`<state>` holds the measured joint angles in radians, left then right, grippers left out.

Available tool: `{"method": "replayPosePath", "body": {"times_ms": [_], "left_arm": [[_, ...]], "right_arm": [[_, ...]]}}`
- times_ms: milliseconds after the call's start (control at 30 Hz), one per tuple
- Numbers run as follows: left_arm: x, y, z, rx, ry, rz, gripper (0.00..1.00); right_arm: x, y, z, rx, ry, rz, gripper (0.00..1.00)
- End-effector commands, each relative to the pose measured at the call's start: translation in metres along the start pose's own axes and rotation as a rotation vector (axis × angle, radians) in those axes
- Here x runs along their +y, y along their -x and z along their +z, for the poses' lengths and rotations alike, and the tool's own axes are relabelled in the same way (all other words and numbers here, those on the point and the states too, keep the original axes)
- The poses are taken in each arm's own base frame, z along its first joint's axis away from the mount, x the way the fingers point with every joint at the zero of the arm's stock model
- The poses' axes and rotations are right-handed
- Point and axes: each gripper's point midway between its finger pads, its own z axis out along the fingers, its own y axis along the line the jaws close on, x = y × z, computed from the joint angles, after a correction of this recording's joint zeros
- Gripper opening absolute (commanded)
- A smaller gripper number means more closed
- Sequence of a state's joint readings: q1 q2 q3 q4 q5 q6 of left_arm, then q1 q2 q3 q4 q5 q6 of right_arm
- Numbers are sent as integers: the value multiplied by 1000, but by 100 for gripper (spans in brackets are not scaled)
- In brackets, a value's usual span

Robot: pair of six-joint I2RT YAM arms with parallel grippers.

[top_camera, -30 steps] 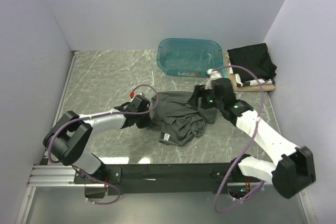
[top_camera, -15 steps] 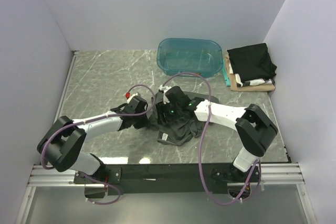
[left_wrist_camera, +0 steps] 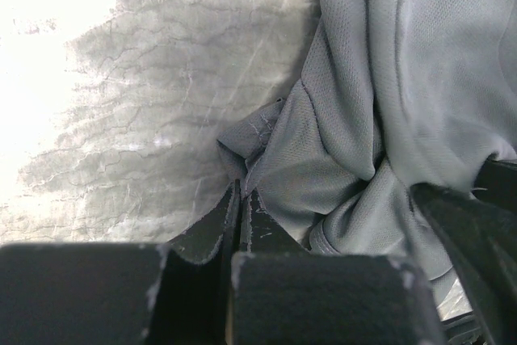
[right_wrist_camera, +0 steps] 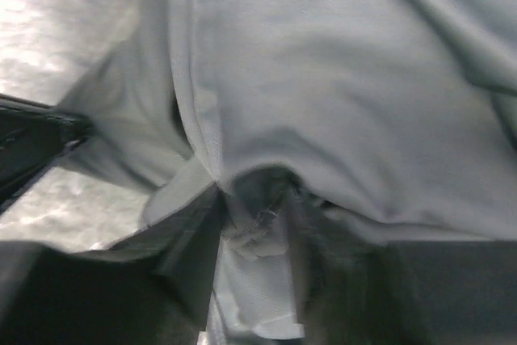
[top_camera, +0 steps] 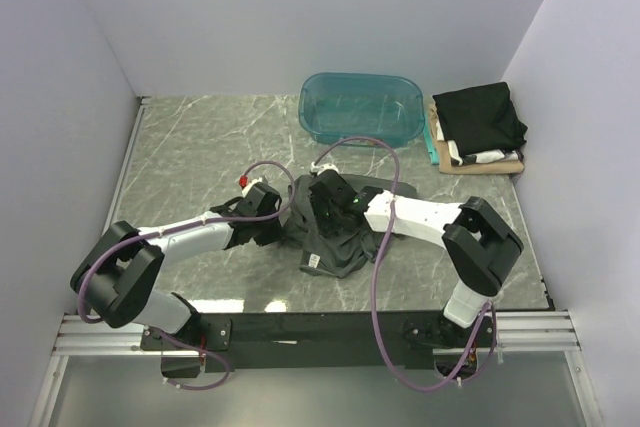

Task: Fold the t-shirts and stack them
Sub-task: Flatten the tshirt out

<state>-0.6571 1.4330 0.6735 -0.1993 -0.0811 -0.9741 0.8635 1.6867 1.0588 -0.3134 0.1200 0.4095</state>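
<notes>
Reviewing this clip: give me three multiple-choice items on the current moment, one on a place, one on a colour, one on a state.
1. Where does the folded stack lie?
A. Inside the teal tub
B. Beside the teal tub, at the table's far right
C. Between the arm bases

2. What colour is the top shirt of that stack?
A. White
B. Black
C. Red

3. How is the grey t-shirt between the arms?
A. Folded flat
B. Hanging off the table edge
C. Crumpled and pinched by both grippers

Key: 1 B, since the stack sits just right of the tub and outside it. 2 B, since the black shirt tops lighter tan and white layers. 3 C, since the left gripper and right gripper each close on bunched cloth.
</notes>
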Motion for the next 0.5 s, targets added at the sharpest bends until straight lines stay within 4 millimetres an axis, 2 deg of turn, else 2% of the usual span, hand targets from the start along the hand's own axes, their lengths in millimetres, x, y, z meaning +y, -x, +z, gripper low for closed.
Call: {"method": "replayPosePath", "body": {"times_ms": [0, 33, 67, 100, 133, 233, 333, 367, 433, 467], "left_arm": [[-6, 8, -3, -35, -18, -4, 1], [-6, 9, -3, -39, -14, 0, 1], [-6, 9, -2, -40, -13, 2, 1], [-5, 10, -2, -43, -7, 4, 1], [-3, 11, -2, -47, 5, 4, 1], [0, 17, -5, -72, 36, -4, 1], [9, 32, -13, -139, 106, -22, 1], [9, 46, -18, -198, 131, -28, 1], [14, 60, -27, -247, 174, -33, 1], [6, 74, -34, -283, 173, -44, 1]], "right_arm": [[-9, 10, -13, -67, -53, 32, 39], [-11, 8, -16, -77, -49, 40, 31], [-8, 13, -18, -101, -36, 52, 13], [-10, 15, -20, -116, -39, 63, 5], [-11, 18, -24, -137, -43, 72, 0], [-15, 32, -33, -190, -63, 85, 0], [-28, 47, -47, -245, -122, 96, 0], [-37, 50, -51, -251, -152, 98, 0], [-54, 65, -68, -307, -209, 127, 0], [-70, 69, -74, -316, -246, 147, 0]]}}
